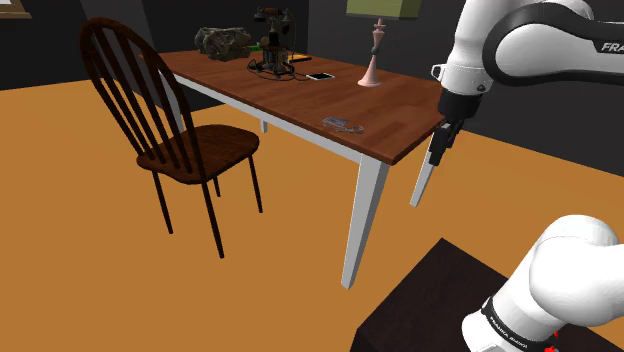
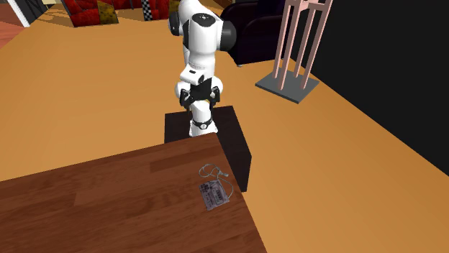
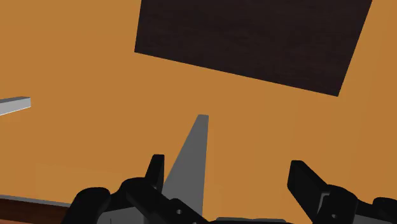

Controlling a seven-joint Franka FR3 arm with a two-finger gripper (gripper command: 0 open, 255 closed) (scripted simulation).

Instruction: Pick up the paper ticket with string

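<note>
The gripper [image 3: 229, 184] hangs released, fingers apart and holding nothing, pointing down at the floor [image 3: 76, 57] just off the table [image 1: 300, 100] corner, probably because the reach has not begun. The ticket [image 2: 214, 194] lies flat on the tabletop near that corner, close to the edge. Its long axis runs roughly along the edge, with the string [image 2: 212, 172] end pointing toward the arm.
</note>
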